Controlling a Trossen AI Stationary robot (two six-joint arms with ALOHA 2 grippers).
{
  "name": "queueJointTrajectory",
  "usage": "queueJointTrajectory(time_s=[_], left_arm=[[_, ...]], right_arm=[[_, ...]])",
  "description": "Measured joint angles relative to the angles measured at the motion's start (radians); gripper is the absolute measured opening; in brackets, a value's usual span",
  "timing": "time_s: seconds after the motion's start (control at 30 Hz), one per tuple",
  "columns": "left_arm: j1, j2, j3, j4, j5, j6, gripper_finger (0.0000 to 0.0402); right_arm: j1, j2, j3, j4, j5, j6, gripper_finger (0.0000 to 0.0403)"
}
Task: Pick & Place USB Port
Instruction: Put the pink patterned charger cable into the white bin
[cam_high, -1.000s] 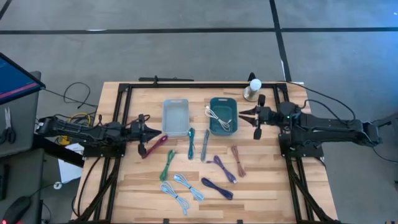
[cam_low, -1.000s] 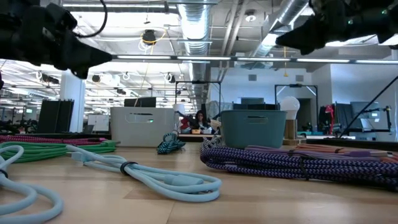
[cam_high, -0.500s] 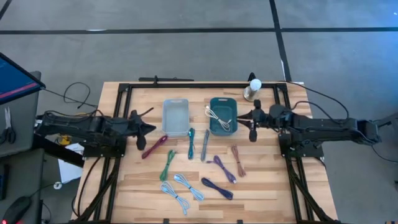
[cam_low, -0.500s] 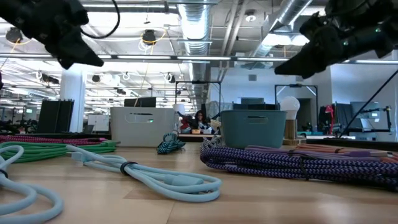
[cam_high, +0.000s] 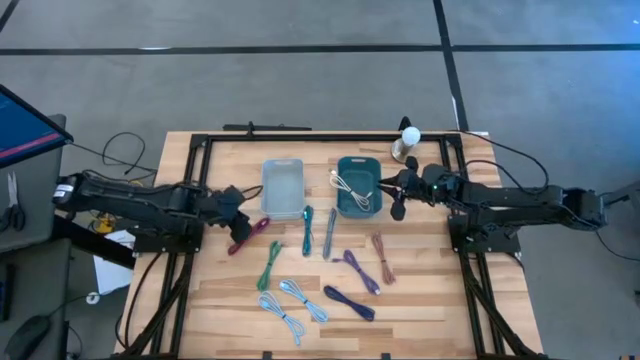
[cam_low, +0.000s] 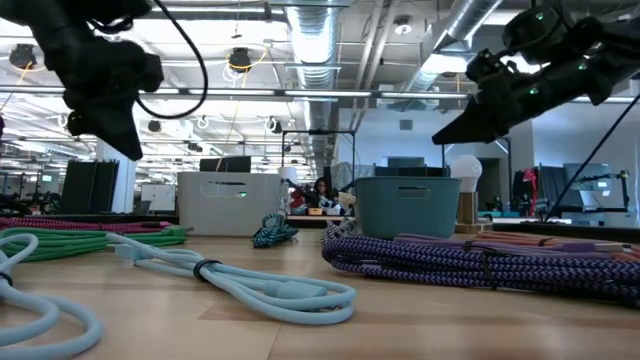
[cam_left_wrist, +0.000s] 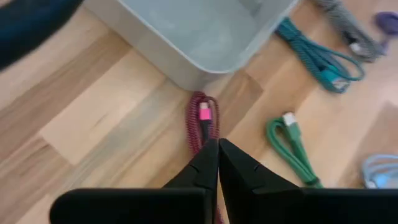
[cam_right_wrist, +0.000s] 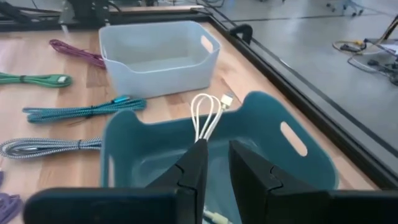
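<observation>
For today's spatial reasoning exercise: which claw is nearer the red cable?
Left. The left claw hovers right over the red cable, shut, beside the grey bin. The right claw is across the table at the teal bin.

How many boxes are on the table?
2. The pale grey bin sits near the table's far edge, left of centre. The teal bin stands just right of it, with a white cable draped over its rim.

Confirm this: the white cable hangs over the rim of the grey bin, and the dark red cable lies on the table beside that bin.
Wrong bin. The white cable hangs over the rim of the teal bin, as the right wrist view shows. The dark red cable does lie beside the grey bin.
</observation>
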Motion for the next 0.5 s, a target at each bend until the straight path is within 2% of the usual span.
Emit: queueJointTrajectory(time_s=[0.27,0.37,0.5], left_arm=[[0.068,0.093,0.004,-0.002,0.003,0.07,0.0012],[0.074,0.116,0.004,0.0,0.046,0.087,0.0013],[0.076,0.154,0.004,0.002,0.068,0.081,0.0032]], right_arm=[[-0.012,-0.001,0.0,-0.002,0.0,0.003,0.0059],[-0.012,-0.003,0.0,-0.003,0.0,0.003,0.0059],[-0.012,-0.003,0.0,-0.003,0.0,-0.004,0.0059]])
